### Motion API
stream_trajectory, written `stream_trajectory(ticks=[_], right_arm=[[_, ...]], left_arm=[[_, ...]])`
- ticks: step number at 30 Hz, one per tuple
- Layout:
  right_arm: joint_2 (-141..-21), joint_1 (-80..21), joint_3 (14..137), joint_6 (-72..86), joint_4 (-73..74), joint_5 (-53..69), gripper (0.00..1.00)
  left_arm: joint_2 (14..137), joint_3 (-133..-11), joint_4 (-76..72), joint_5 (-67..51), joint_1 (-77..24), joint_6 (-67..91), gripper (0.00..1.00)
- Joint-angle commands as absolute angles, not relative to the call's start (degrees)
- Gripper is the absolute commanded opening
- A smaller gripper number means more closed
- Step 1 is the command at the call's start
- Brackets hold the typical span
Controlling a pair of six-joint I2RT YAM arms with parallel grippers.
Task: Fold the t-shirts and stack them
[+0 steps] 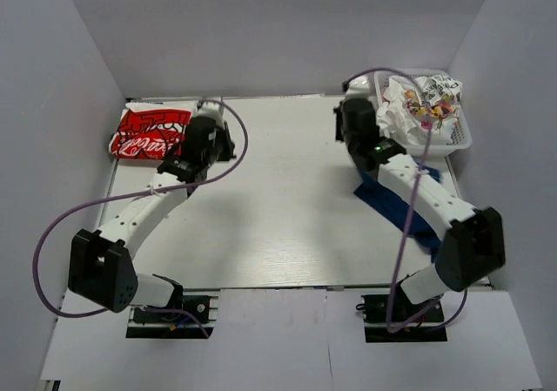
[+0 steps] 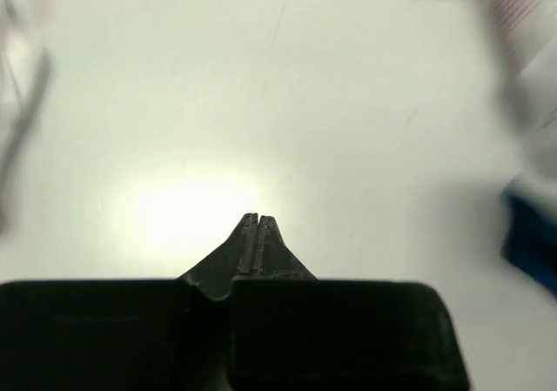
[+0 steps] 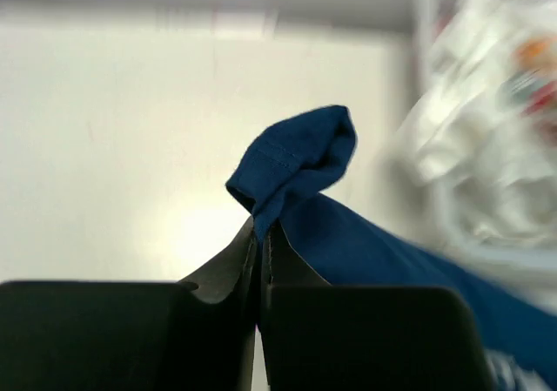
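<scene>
Step in hand, as I judge it: getting the navy tee out onto the desk for spreading.

- The right fingers are pinching a bunched edge of the navy tee, closed tight on it. The rest of the cloth is trailing toward the lower right of the top view, under the right arm.
- The left fingers are pressed together on nothing, hanging over bare desk.
- The red tee is lying as a compact packet in the upper left. It looks already folded, so I am taking that spot as the stack.
- The white tees are sitting crumpled in the basket at the upper right.

Next move, as I am reading it: carry the pinched edge toward mid-desk, then have the left fingers open and take a second edge, so the tee can be drawn flat before any fold.

Views: the right wrist view is showing the grip itself and a stitched hem above the tips. In the top view the wrist is hiding both. Only the top view is showing the red tee and how much navy cloth is lying bunched. The left wrist view is blurring at its edges.
</scene>
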State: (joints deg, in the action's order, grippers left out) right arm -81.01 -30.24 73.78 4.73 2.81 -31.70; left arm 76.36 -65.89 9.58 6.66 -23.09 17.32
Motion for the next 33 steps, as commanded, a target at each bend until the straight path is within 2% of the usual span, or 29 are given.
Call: stream_trajectory(ticks=[1, 7, 9, 12, 13, 14, 16, 17, 19, 20, 21, 22, 28, 33], right_arm=[[-82.6, -30.3, 73.4, 8.4, 2.4, -18.1, 0.0], [-90.3, -31.6, 76.6, 8.0, 1.2, 2.3, 0.0], [-92.5, -33.1, 77.6, 8.1, 0.8, 8.0, 0.0], [-97.3, -36.6, 81.5, 7.8, 1.5, 12.2, 0.0], [-100.8, -37.5, 83.9, 7.8, 1.8, 12.2, 0.0], [-102.1, -40.7, 85.3, 6.8, 2.9, 12.5, 0.0], [-107.0, -43.7, 91.1, 5.5, 4.7, 13.3, 0.0], [-108.1, -45.2, 92.4, 5.0, 5.5, 14.0, 0.0], [-111.2, -47.4, 95.3, 3.6, 5.7, 15.0, 0.0], [-111.5, -48.2, 95.7, 3.3, 6.0, 14.8, 0.1], [-111.4, -48.7, 95.4, 3.2, 5.8, 13.8, 0.61], [-111.5, -48.7, 94.0, 3.1, 5.3, 13.4, 0.89], [-101.0, -45.9, 77.6, 10.4, 0.7, -5.0, 0.9], [-89.3, -41.2, 66.4, 19.0, 5.0, -14.9, 0.9]], left_arm=[[70.4, -61.5, 8.3, 7.9, -23.0, 23.6, 0.0], [63.3, -51.3, 9.0, 9.5, -23.0, 26.4, 0.02], [61.1, -49.7, 10.4, 9.5, -23.0, 26.9, 0.2], [57.8, -47.8, 12.3, 10.0, -23.0, 26.9, 0.33], [57.0, -47.8, 13.6, 10.5, -23.0, 26.9, 0.43], [56.3, -47.8, 14.4, 11.1, -23.0, 27.4, 0.68], [54.4, -47.3, 17.2, 14.0, -23.0, 28.8, 0.83], [54.4, -47.3, 18.6, 15.6, -23.0, 31.2, 0.98], [53.5, -48.2, 22.7, 22.1, -23.0, 34.8, 1.0], [53.5, -48.9, 28.0, 24.4, -23.0, 36.8, 1.0], [53.5, -50.4, 30.3, 28.3, -23.0, 39.8, 1.0], [53.5, -51.0, 32.1, 30.0, -23.0, 40.9, 1.0], [54.7, -48.9, 30.1, 28.0, -23.0, 42.0, 1.0], [64.8, -47.7, 28.1, 25.3, -23.0, 41.5, 1.0]])
